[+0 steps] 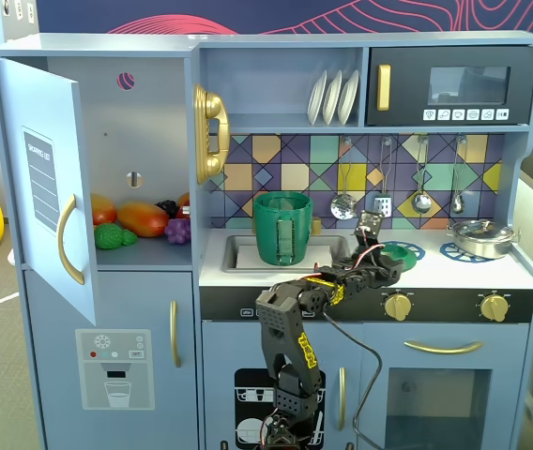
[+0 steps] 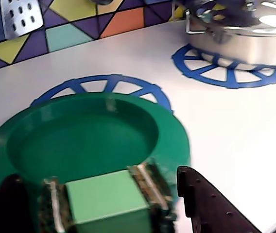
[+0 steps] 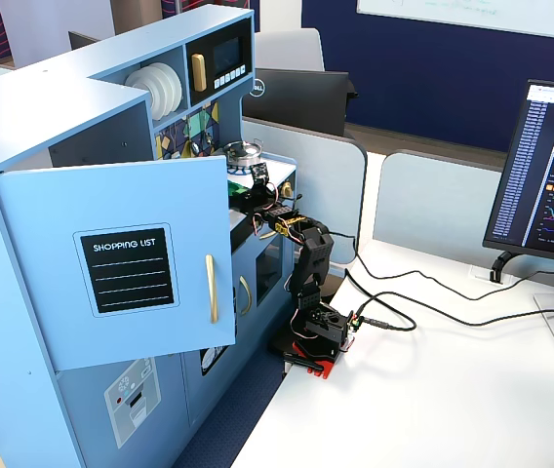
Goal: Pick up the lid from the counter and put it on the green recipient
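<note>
in a fixed view from the front, the green recipient (image 1: 282,228) is standing upright in the sink recess (image 1: 238,255) at the left of the counter (image 1: 454,274), open at the top, its lighter handle strip facing the camera. to its right the arm is reaching over the counter edge, and the gripper (image 1: 379,255) is sitting at the lid (image 1: 400,252), which is lying on the blue burner ring (image 1: 413,251) nearest the sink. farther right the silver pot (image 1: 479,236) is resting on the other ring, well apart from the work.

in the wrist view the lid (image 2: 87,138) is lying hollow side up over its ring (image 2: 99,85), and the fingers are closing on its light green tab (image 2: 106,200): one ribbed pad (image 2: 146,182) is pressing its right face and another its left, so the gripper (image 2: 101,196) is appearing to be clamped on the tab, though the tips are running out of frame at the bottom.

the step in hand is looking like the lift. doing it well is meaning raising straight up until the disc is clear of the counter, keeping it level so it is not swinging on the narrow tab, then carrying it left high enough to pass the recipient's rim. the tab is smooth plastic and likely to slip or pivot if the squeeze is light. over the recipient, centring before lowering is mattering most, since the lid is seeming about as wide as the opening.

in another fixed view, from the side, the open door (image 3: 121,263) is hiding most of the counter.
</note>
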You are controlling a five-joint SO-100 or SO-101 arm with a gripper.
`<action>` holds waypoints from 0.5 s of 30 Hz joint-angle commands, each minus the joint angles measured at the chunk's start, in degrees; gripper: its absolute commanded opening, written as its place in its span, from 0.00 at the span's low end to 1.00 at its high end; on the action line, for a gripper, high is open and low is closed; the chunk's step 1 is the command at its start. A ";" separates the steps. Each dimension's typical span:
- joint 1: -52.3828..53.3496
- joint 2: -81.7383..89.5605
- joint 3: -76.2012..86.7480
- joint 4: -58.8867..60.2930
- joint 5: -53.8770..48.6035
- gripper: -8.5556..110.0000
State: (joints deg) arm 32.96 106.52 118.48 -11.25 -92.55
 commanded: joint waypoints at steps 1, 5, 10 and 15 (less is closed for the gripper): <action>-2.20 -0.09 -3.43 -4.31 -0.18 0.07; -3.16 0.09 -2.64 -8.35 2.29 0.07; -3.60 2.72 -6.42 -6.94 2.37 0.07; -5.36 7.56 -14.94 2.11 2.81 0.07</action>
State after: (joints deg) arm 29.36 106.88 113.29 -13.36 -90.62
